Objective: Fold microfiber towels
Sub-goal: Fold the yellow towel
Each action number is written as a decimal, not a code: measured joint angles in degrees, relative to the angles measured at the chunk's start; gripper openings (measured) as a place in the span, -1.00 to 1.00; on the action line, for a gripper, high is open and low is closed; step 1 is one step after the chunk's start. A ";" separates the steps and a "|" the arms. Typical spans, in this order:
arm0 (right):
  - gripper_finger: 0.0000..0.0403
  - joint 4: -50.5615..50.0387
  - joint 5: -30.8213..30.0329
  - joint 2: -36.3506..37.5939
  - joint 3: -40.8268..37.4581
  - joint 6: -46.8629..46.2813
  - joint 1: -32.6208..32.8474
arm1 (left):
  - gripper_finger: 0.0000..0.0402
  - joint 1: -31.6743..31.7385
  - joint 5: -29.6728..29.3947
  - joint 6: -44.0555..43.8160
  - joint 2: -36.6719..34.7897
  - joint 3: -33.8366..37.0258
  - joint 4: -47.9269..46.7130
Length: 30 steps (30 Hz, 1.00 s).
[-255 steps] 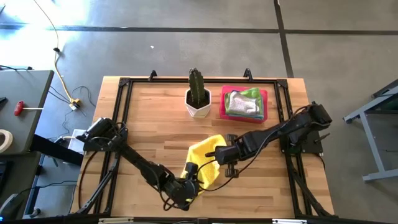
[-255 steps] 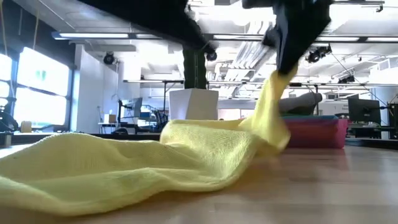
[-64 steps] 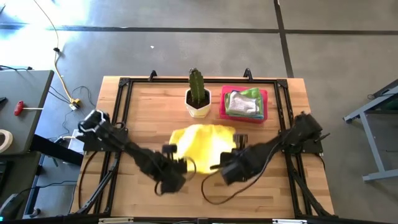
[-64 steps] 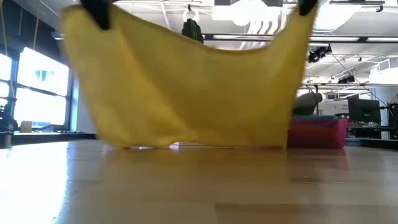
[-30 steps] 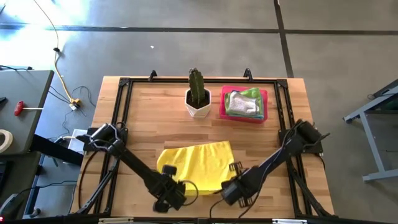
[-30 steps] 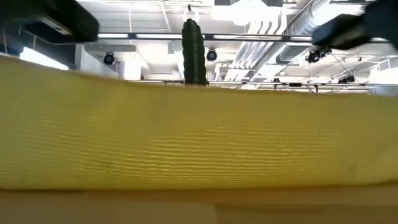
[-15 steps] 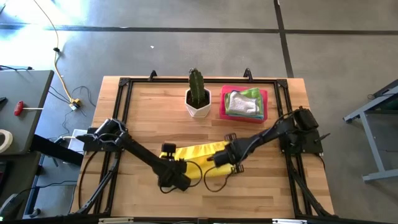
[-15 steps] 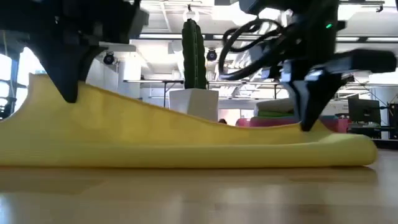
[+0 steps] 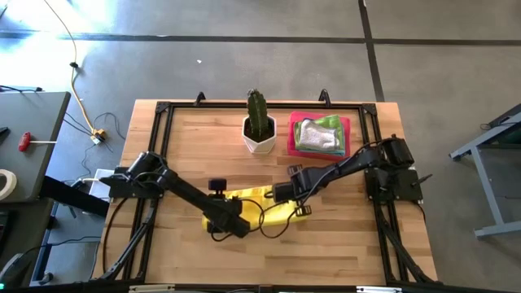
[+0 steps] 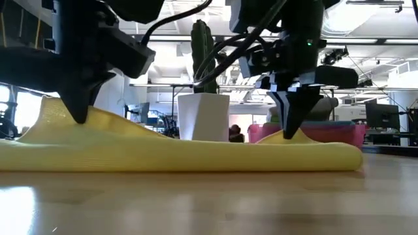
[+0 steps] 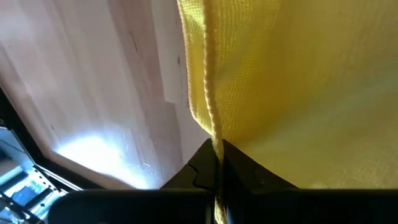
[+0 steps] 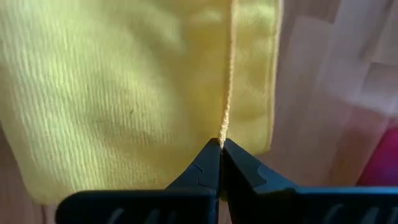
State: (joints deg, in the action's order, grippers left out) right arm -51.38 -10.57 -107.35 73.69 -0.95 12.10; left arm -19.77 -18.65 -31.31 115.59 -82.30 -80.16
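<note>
Both dark six-joint arms are reaching inward over the middle of the wooden counter (image 9: 195,150). The left pincer (image 10: 80,117) is pointing down at a slant, its fingers pinching shut on the left edge of the floppy yellow microfiber towel (image 10: 196,153). The right pincer (image 10: 289,134) is also pointing down, farther right, its fingers clamping the same towel's hem.

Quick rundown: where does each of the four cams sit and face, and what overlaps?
High: overhead, straight down; both arms, left gripper, right gripper, yellow towel, cactus, pink tray.
Low: table height, level across; both grippers descend onto towel.
Left wrist: past own shut gripper, pinching towel hem.
Right wrist: same, other hem.
Shared: all four show the yellow towel.
</note>
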 joint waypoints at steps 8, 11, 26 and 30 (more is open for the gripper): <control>-1.00 -1.75 -0.26 -0.02 0.00 3.76 0.13 | -0.99 -1.04 -2.28 -0.06 -2.27 -0.02 -0.79; -1.00 -1.54 -2.13 -0.02 0.02 4.02 -0.98 | -0.99 -0.06 -3.43 -0.03 -2.42 -0.07 -1.08; -1.00 -1.79 -4.25 -0.02 0.07 7.53 -4.44 | -0.99 3.02 -8.29 -2.51 -2.40 -0.04 -6.19; -1.00 0.11 -5.58 -0.02 0.07 8.51 -5.16 | -0.99 3.40 -10.58 -2.54 -2.40 -0.04 -5.33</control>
State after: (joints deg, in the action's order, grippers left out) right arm -51.28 -16.15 -107.37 73.76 7.57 6.94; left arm -16.36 -29.24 -33.85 113.19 -82.35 -85.49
